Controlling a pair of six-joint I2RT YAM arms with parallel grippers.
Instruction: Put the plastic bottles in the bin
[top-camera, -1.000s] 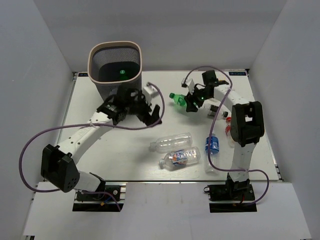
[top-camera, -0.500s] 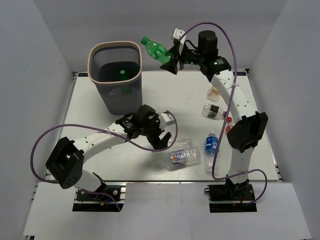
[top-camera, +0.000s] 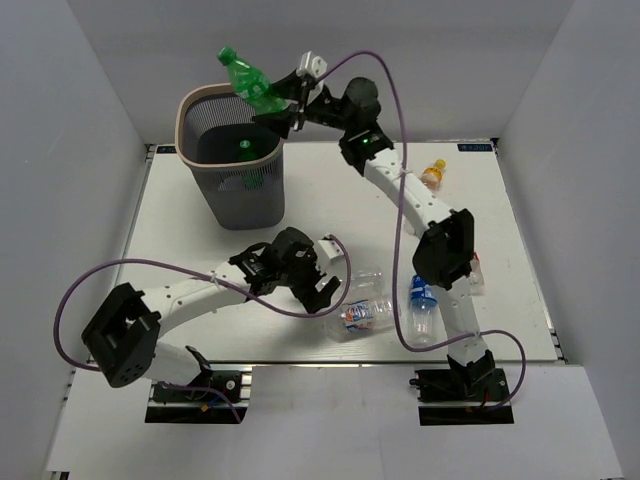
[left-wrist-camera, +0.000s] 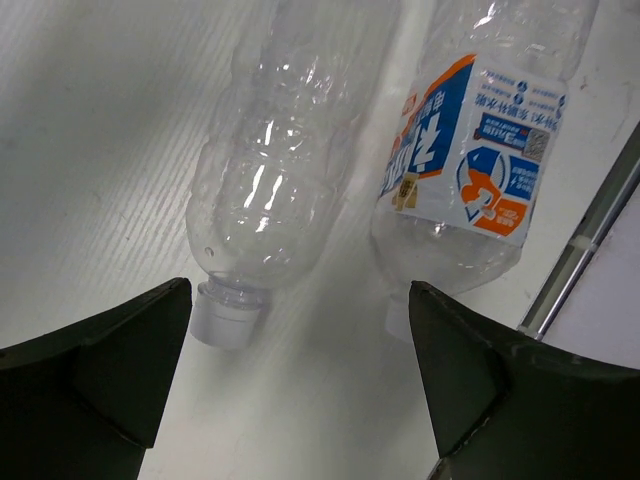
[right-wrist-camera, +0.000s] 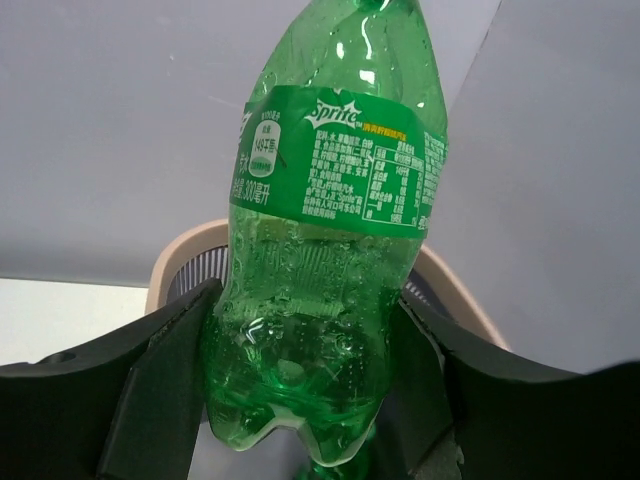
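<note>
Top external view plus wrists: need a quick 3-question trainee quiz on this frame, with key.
1. True or false: the right tool grips a green bottle up at the rim of the bin.
2. The left tool is: A) shut on a clear bottle; B) open, above two clear bottles lying side by side; C) down inside the bin.
3. What colour is the small bottle at the far right of the table?
Key: 1 true; 2 B; 3 orange.
</note>
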